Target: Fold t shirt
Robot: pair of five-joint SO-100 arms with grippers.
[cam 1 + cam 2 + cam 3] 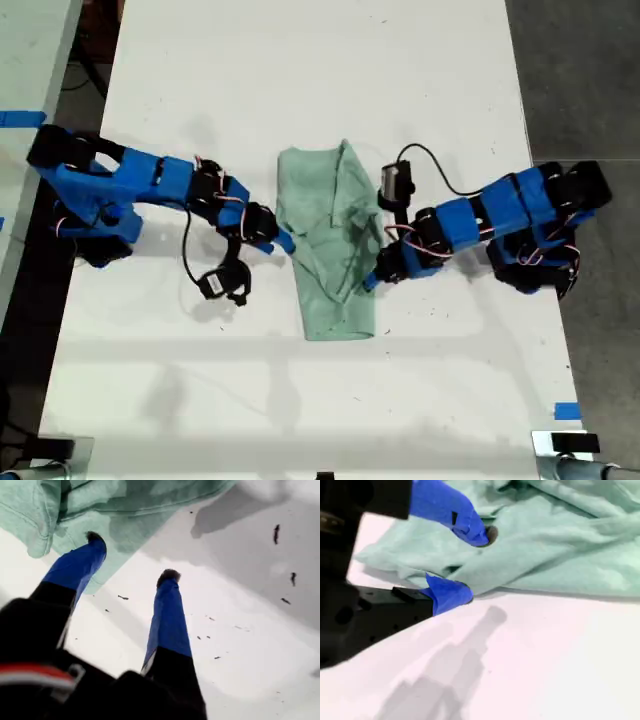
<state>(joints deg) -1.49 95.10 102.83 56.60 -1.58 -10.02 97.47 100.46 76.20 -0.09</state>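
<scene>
The pale mint-green t shirt [325,230] lies wrinkled and folded into a long strip on the white table, between the two blue arms. My first gripper [280,242], on the arm at the exterior view's left, is open at the shirt's edge. In the first wrist view this gripper [132,556] has one fingertip [95,539] above the cloth's [125,505] rim and the other above bare table. My second gripper [372,275] comes from the exterior view's right. It [467,565] stands open around the shirt's [560,545] edge, one finger over the cloth and one at table level.
The white table [300,80] extends well beyond the shirt toward the exterior view's top and bottom. Wrist cameras with cables hang beside each arm [222,283] [396,185]. A blue tape mark [566,410] sits near the table's edge at the exterior view's lower right.
</scene>
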